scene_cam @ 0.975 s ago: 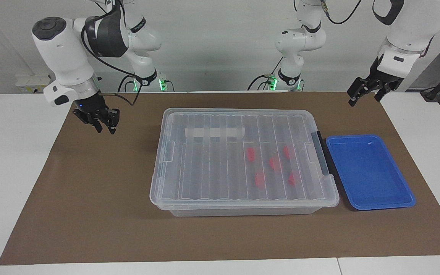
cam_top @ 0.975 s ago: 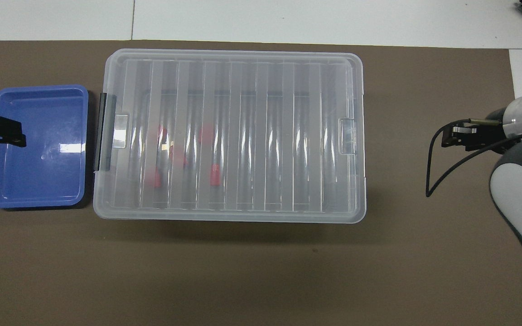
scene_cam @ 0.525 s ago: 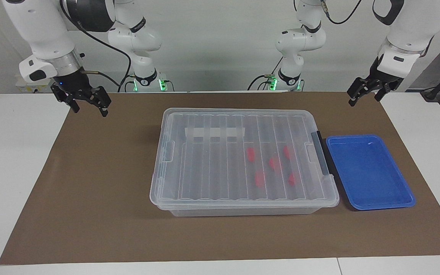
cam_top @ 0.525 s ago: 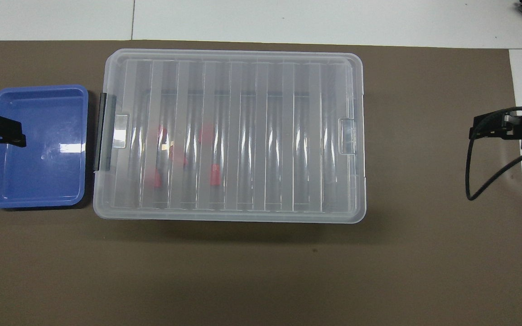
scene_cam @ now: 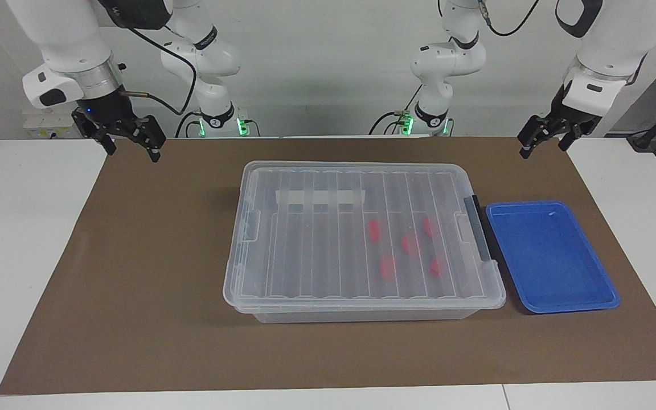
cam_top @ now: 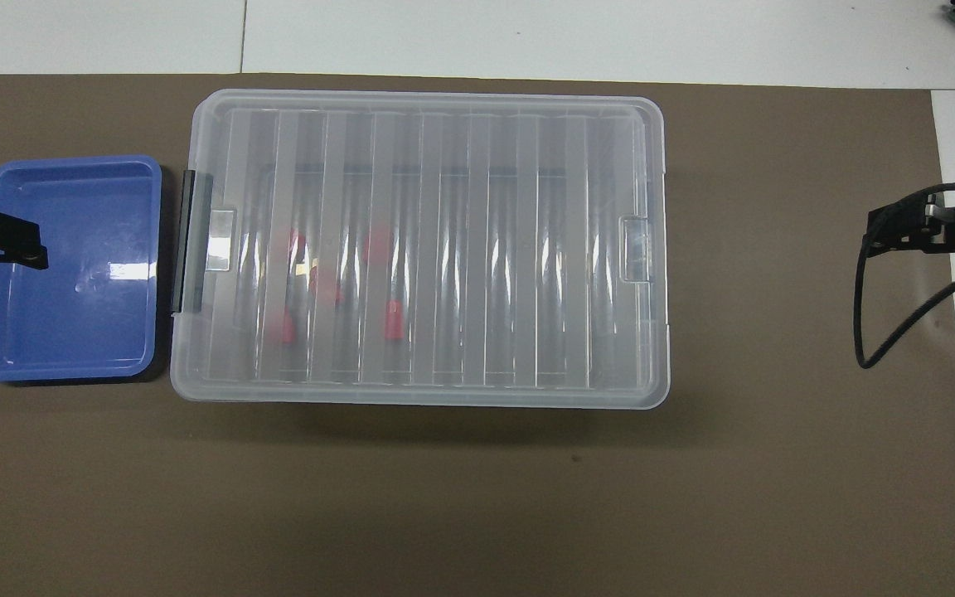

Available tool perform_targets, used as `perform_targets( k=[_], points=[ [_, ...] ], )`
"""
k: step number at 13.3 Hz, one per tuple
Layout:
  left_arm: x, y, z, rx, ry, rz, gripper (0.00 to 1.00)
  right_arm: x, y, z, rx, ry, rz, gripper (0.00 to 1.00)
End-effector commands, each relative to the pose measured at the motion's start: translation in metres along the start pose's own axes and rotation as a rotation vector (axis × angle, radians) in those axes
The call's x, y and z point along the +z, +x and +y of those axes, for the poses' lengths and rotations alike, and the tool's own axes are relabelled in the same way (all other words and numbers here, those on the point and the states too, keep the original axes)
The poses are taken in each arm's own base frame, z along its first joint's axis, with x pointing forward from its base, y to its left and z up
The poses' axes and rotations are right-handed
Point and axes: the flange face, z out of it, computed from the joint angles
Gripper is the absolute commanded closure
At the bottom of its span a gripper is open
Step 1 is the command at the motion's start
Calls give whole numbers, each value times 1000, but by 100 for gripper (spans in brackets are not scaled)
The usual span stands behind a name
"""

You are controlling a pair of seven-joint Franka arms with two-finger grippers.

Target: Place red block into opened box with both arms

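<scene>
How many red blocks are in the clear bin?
5 red blocks, all under the closed lid of the bin, clustered toward its blue-tray end; none looks hidden.

2 white robot arms, the right arm (scene_cam: 72, 40) and the left arm (scene_cam: 607, 51), show glossy rounded shells with dark grey joint bands. A silver ring sits at the right arm's wrist, above a black gripper block with a small blue light. Black cables loop along both arms. The bases carry black collars and glowing green lights. The fingers (scene_cam: 154, 149) are black.
</scene>
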Motion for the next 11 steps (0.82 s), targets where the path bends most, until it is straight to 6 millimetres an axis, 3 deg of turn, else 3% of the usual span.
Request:
perform_targets(
  k=[1,11],
  points=[
    [-1,-7,-3,1,-4,3,0,6,-6,-1,22,-23,-27,0],
    [-1,-7,-3,1,-4,3,0,23,-39,-4,41,-26,-2,0]
  ],
)
